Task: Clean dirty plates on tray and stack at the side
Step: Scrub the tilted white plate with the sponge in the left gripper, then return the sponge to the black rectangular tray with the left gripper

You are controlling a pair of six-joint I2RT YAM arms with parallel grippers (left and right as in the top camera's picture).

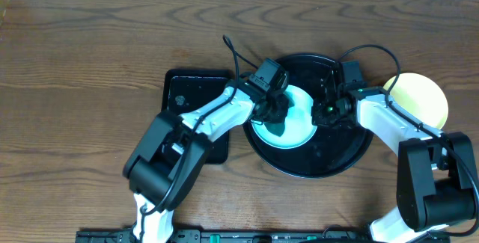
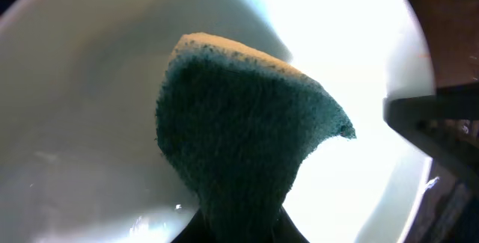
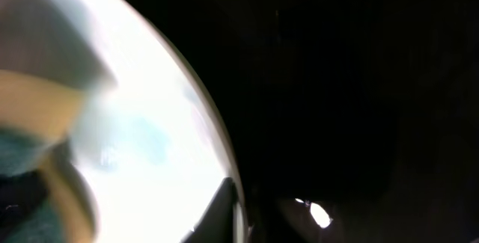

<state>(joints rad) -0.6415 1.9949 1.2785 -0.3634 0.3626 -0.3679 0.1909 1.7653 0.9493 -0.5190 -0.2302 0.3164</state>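
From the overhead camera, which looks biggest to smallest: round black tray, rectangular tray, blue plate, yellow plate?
1. round black tray
2. rectangular tray
3. blue plate and yellow plate: alike, both partly hidden.

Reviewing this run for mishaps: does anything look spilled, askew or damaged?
Nothing stands out. The pale blue plate lies in the round tray, the left gripper holds a green sponge on it, and the yellow plate sits on the table beside the tray. No spill shows.
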